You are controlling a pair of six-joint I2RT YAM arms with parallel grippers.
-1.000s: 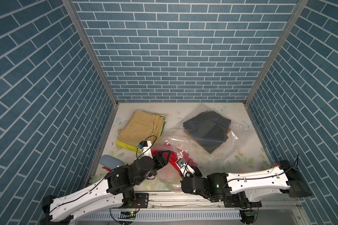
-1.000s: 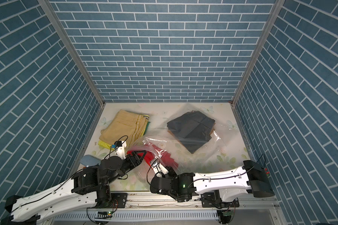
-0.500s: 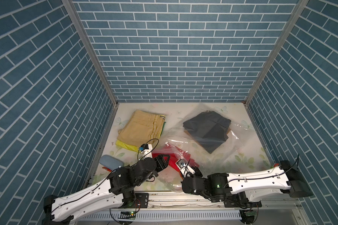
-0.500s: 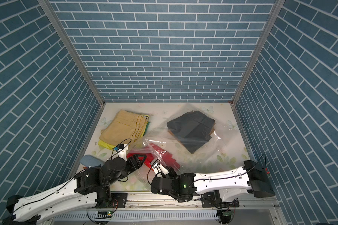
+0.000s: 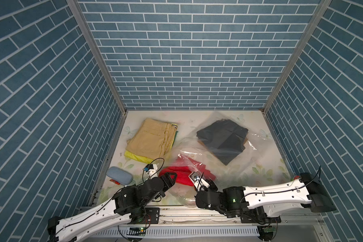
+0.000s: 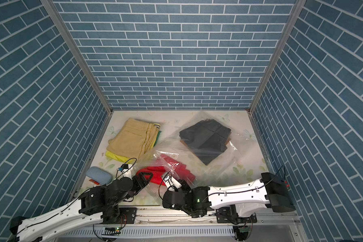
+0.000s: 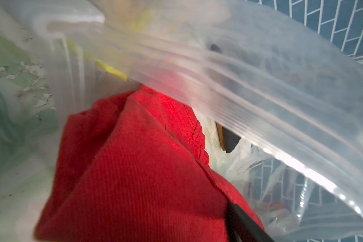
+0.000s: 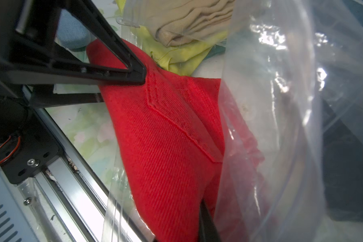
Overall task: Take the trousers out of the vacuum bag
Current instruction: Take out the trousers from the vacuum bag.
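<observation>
The clear vacuum bag (image 5: 258, 150) (image 6: 237, 159) lies across the mat's right half. Black trousers (image 5: 222, 140) (image 6: 205, 140) are inside it, over an ochre pair (image 5: 201, 143). Red trousers (image 5: 183, 179) (image 6: 161, 175) (image 7: 134, 167) (image 8: 166, 136) stick out of its mouth at the front. My left gripper (image 5: 169, 178) (image 6: 144, 177) is open, one finger (image 8: 117, 60) above the red cloth and one below. My right gripper (image 5: 210, 182) is shut on the red trousers, holding them up. Beige (image 5: 153, 138), yellow (image 5: 136, 157) and green (image 5: 177, 135) trousers are stacked outside at back left.
A blue-grey oval case (image 5: 119, 178) (image 8: 71, 35) lies by the left wall, just left of my left gripper, with a small red item (image 5: 114, 181) beside it. The metal rail (image 5: 176, 211) runs along the front edge. Brick-pattern walls close in three sides.
My left gripper has drawn back toward the front rail, and its jaws have widened. The right arm has barely moved.
</observation>
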